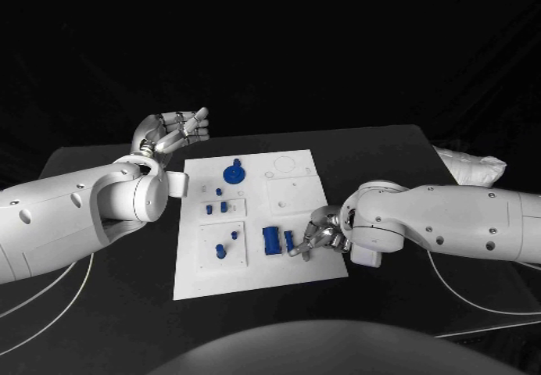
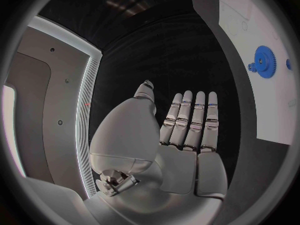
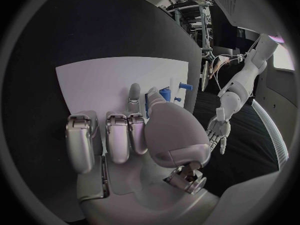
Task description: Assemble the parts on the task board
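The white task board (image 1: 295, 269) lies in the middle of the table. A blue gear (image 1: 234, 173) sits at its far end, also seen as the gear (image 2: 264, 61) on the board (image 2: 262, 110). Several small blue pegs (image 1: 222, 207) stand in the board's left panels. A blue block (image 1: 272, 240) stands near the board's right side. My right hand (image 1: 318, 234) reaches over that edge and hovers above a small blue part (image 1: 290, 238) beside the block; the right hand (image 3: 147, 130) holds nothing. My left hand (image 1: 171, 133) is raised off the far left corner, holding nothing; the left hand (image 2: 181, 135) has its fingers straight.
A crumpled white thing (image 1: 474, 166) lies at the table's far right edge. Bare black tabletop (image 1: 383, 168) surrounds the board. Thin white cables (image 1: 474, 301) hang under the right arm.
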